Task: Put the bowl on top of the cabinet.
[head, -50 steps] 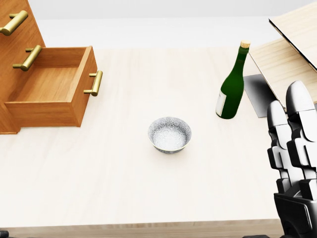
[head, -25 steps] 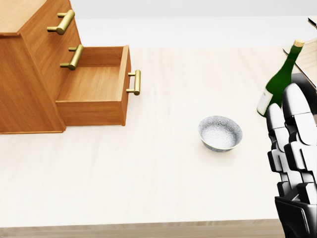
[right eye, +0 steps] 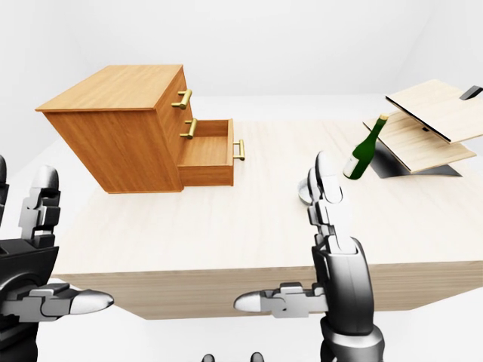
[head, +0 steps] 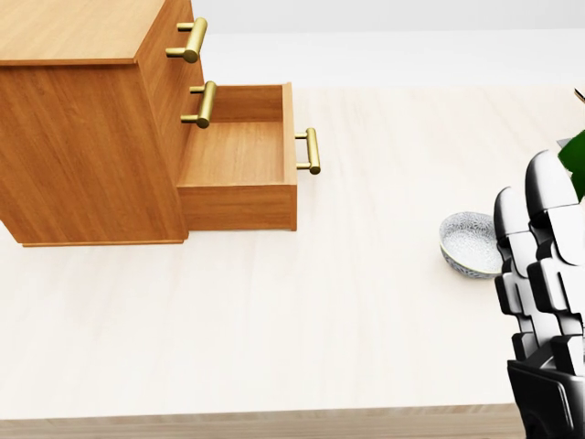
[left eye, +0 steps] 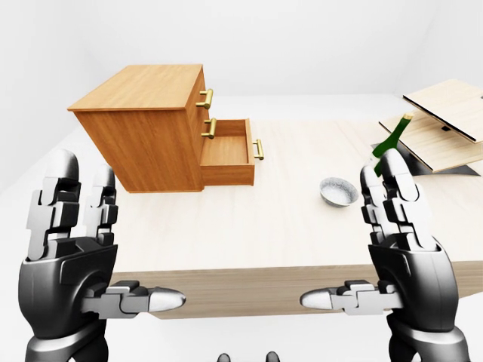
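A small grey-white bowl (left eye: pixel 339 191) stands on the pale table (left eye: pixel 287 226), to the right of the wooden cabinet (left eye: pixel 151 136). The cabinet's flat top (left eye: pixel 139 85) is bare and its lower drawer (left eye: pixel 229 151) is pulled out. My left hand (left eye: pixel 106 234) and right hand (left eye: pixel 355 234) are raised near the table's near edge, both open and holding nothing, well short of the bowl. In the head view my right hand (head: pixel 541 274) covers the right side of the bowl (head: pixel 466 242).
A green bottle (right eye: pixel 364 148) stands upright just right of the bowl. Slanted wooden boards (right eye: pixel 434 121) over a grey plate lie at the table's far right. Brass handles (head: pixel 309 151) stick out from the drawers.
The camera has moved left: in the head view the cabinet, bowl and bottle all slid to the right. The bowl went from the middle to the right edge. My right hand keeps its pose.
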Available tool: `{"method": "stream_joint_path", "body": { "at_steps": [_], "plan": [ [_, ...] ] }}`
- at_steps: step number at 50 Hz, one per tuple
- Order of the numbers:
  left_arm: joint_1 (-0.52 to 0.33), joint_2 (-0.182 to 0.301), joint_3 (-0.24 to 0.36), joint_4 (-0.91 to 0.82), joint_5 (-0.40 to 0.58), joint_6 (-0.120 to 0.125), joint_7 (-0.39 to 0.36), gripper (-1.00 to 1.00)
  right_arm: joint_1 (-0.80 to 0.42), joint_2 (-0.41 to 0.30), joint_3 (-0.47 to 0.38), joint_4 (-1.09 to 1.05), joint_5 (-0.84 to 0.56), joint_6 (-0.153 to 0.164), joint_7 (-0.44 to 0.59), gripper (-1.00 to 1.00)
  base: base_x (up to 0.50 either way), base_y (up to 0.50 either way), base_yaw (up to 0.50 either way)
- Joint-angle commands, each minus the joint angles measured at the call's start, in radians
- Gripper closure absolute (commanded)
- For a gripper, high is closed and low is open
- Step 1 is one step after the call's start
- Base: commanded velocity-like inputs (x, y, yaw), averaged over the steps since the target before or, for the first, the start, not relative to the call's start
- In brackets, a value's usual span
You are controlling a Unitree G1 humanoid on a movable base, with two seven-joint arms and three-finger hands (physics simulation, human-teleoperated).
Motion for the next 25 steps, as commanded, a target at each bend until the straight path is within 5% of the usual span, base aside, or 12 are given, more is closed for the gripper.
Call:
{"method": "stream_joint_path", "body": {
  "at_steps": [1,25],
  "plan": [
    [0.003,-0.005,-0.008,0.0,0.008,0.0,-0.002,-1.0,0.002,-0.012,-0.002,0.0,0.028,0.0,-0.008,-0.99,0.0,0.0,0.0],
    [0.009,-0.004,-0.018,0.005,0.016,0.0,-0.005,-1.0,0.012,-0.008,0.004,0.0,-0.012,0.0,0.01,-0.99,0.45,0.01,0.0]
  ]
}}
